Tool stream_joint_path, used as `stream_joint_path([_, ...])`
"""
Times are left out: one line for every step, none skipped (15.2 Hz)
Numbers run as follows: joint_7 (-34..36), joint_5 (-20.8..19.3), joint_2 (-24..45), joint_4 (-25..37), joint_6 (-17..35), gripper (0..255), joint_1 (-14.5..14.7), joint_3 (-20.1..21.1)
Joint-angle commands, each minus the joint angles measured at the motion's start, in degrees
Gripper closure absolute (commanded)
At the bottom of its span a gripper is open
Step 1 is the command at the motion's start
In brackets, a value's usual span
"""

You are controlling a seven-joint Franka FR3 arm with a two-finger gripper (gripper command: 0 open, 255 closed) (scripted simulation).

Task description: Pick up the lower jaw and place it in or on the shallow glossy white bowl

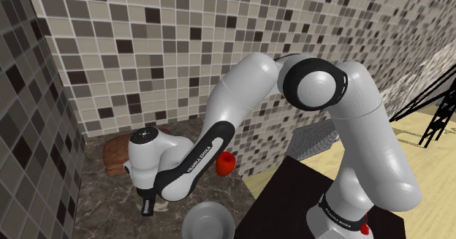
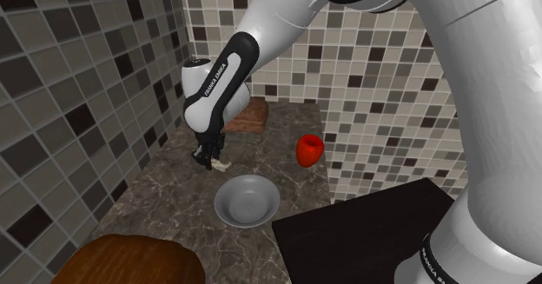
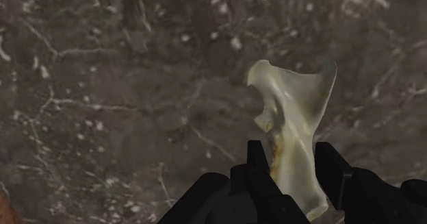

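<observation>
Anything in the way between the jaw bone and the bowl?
Nothing visible. The claw clasps the jaw bone, and bare counter lies between it and the bowl; the red object stands aside.

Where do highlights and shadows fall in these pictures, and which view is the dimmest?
Shoulder view: soft highlights on the white arm, dim marbled counter beneath. Second exterior view: the shallow grey-white bowl is shaded inside. Wrist view: dimmest; the pale lower jawbone stands bright in the black gripper.
</observation>
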Motion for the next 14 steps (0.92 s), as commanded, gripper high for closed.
stream_joint_path([-0.01,-0.02,0.03,-0.03,-0.01,255,-0.06,-0.09])
stream_joint_path([0.04,-0.03,0.09,0.03,-0.02,255,-0.01,-0.1])
stream_joint_path([-0.09,0.16,-0.55,-0.17,-0.46,255,-0.17,0.11])
stream_joint_path([-0.22,0.35,-1.19,-0.36,-0.91,255,-0.33,0.32])
stream_joint_path([-0.36,0.56,-1.81,-0.52,-1.38,255,-0.49,0.53])
stream_joint_path([-0.49,0.76,-2.43,-0.67,-1.85,255,-0.65,0.75])
stream_joint_path([-0.63,0.97,-3.05,-0.82,-2.32,255,-0.8,0.95])
stream_joint_path([-0.77,1.19,-3.66,-0.95,-2.8,255,-0.96,1.16])
stream_joint_path([-0.92,1.4,-4.27,-1.07,-3.28,255,-1.11,1.37])
stream_joint_path([-1.06,1.62,-4.87,-1.18,-3.77,255,-1.26,1.57])
stream_joint_path([-1.21,1.85,-5.46,-1.27,-4.26,255,-1.41,1.77])
stream_joint_path([-1.36,2.07,-6.05,-1.36,-4.76,255,-1.56,1.97])
stream_joint_path([-1.51,2.3,-6.63,-1.42,-5.27,255,-1.7,2.17])
stream_joint_path([-1.66,2.53,-7.21,-1.48,-5.78,255,-1.84,2.36])
